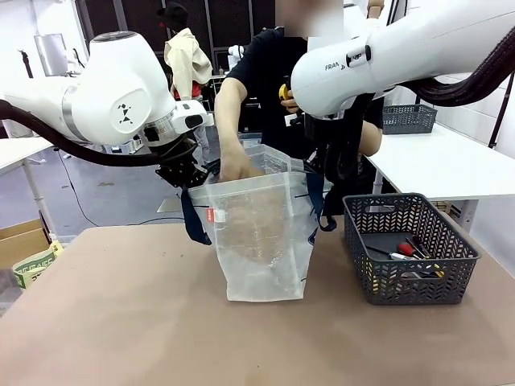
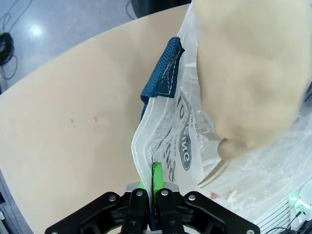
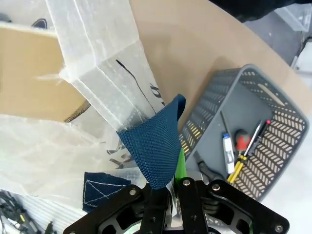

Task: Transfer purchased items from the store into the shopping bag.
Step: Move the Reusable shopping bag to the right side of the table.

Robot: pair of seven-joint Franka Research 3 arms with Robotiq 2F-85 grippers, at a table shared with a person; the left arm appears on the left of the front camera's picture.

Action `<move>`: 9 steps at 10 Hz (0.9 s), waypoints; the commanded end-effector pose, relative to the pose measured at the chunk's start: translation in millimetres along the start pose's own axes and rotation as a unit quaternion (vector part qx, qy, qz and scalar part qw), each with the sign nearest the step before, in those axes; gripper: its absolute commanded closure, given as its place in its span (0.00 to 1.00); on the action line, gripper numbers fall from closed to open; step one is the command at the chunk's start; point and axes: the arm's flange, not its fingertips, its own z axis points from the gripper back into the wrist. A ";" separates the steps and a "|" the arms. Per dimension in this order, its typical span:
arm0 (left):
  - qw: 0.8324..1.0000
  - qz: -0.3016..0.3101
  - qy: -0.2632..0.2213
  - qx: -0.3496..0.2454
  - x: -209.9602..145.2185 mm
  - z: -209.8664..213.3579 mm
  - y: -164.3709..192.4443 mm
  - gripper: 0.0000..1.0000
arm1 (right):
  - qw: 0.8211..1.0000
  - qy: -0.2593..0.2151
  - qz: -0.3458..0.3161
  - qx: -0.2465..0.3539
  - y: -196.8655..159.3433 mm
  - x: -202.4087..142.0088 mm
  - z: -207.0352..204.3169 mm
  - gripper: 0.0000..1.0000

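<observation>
At left, left tool point(image 2: 152, 170) clenched on the plastic rim of one shopping bag point(image 1: 261, 241), upright mid-tabletop point(image 1: 121, 322). In the bag's open mouth, one person's hand point(image 1: 236, 167). At right, right tool point(image 3: 176, 168) clenched on one navy strap point(image 3: 156, 141). Further right, one grey basket point(image 1: 402, 281) beside the bag.

I see the bag point(image 1: 261, 241) standing upright on the table point(image 1: 121, 322), mouth spread wide. It is translucent white plastic with navy straps point(image 1: 191, 221), a small red tag point(image 1: 212, 215) near its rim and a round navy logo point(image 2: 183, 141). The items point(image 1: 406, 251), small red, yellow and dark pieces, lie in the grey basket point(image 1: 418, 281) just beside it.
</observation>
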 end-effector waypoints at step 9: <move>1.000 -0.018 0.007 -0.003 -7.2 -0.4 7.0 1.00 | 1.000 -0.010 -0.006 -0.008 2.4 -10.1 -6.1 1.00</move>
